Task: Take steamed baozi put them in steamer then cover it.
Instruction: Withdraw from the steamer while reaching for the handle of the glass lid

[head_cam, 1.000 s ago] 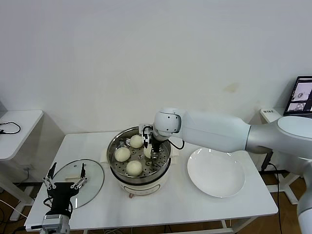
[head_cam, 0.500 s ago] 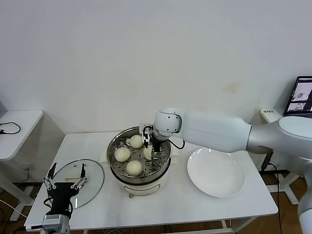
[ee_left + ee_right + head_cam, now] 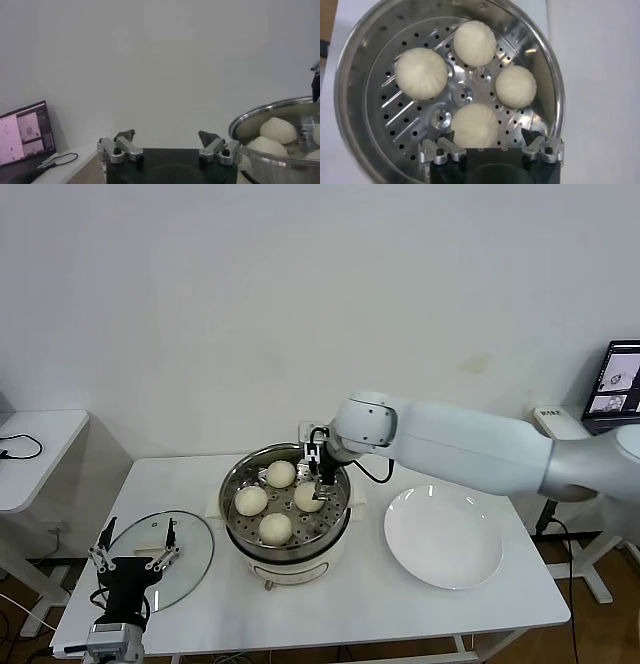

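Steamer (image 3: 285,546) stands at the middle of my white table (image 3: 330,604), steel pot on its cream-white base. All four steamed baozi (image 3: 280,473) lie on the perforated tray (image 3: 415,112) inside it, arranged in a ring and each apart from its neighbours. None is on the white plate (image 3: 443,537), which sits on the table to my right of the pot.

My right gripper (image 3: 318,465) hangs above the pot's far right portion, over the bun nearest that side (image 3: 308,497). Its fingers are spread wide and hold nothing. In the right wrist view the two fingertips (image 3: 445,148) stand on either side of the nearest bun (image 3: 474,126), clear of it, with no contact visible. The bun rests on the tray on its own.

The cover (image 3: 160,558) lies flat on the table to my left of the steamer, close beside the pot, its cream-white handle (image 3: 152,527) facing up. The pot is uncovered.

My left gripper (image 3: 133,552) is parked high at the near left of the table, over the near edge of the glass lid. Its fingers are fully parted and empty. They do not touch the glass. From the left wrist view the pot rim and two of the buns show beyond the fingertips.

A laptop screen (image 3: 619,380) is lit at the far right, off the table.
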`<state>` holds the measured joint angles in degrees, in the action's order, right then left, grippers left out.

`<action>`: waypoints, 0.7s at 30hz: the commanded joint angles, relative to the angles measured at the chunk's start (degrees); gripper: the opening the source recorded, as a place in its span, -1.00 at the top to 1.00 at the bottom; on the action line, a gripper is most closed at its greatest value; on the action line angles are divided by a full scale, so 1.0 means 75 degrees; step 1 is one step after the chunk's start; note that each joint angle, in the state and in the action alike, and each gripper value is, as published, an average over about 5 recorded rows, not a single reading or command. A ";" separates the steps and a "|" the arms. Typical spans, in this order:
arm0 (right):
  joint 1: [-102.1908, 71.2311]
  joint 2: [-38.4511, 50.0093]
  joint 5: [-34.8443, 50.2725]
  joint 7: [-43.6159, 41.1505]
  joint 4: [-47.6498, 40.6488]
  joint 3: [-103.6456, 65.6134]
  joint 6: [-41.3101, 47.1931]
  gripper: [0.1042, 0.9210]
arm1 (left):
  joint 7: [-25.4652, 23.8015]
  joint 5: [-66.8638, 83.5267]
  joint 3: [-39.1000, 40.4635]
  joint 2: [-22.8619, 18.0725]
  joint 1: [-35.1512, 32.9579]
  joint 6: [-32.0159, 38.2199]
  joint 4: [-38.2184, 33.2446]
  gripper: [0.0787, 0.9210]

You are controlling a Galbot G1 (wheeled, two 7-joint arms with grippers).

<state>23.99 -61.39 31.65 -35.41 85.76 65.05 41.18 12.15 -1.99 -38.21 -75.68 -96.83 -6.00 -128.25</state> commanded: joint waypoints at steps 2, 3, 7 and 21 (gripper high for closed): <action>-0.1553 0.1900 0.0506 0.2616 0.1770 -0.1714 -0.0758 -0.76 | 0.0023 -0.0010 0.0039 -0.0018 0.0013 0.0050 0.0034 -0.77; -0.1917 0.2067 0.0416 0.2849 0.1843 -0.2064 -0.1042 -0.76 | 0.0033 -0.0015 0.0051 -0.0027 0.0015 0.0078 0.0046 -0.77; -0.3930 0.2519 -0.0193 0.3590 0.1914 -0.3872 -0.2270 -0.76 | 0.0070 -0.0043 0.0074 -0.0066 0.0006 0.0212 0.0122 -0.77; -1.1674 0.0496 -0.2415 0.3765 0.2195 -1.2430 -0.6021 -0.76 | 0.0213 -0.0524 0.0197 -0.0117 0.0058 0.0522 0.0640 -0.77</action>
<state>-26.30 -50.11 22.47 -10.46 98.83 13.16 13.98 13.58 -3.88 -36.87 -76.58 -96.55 -2.85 -125.49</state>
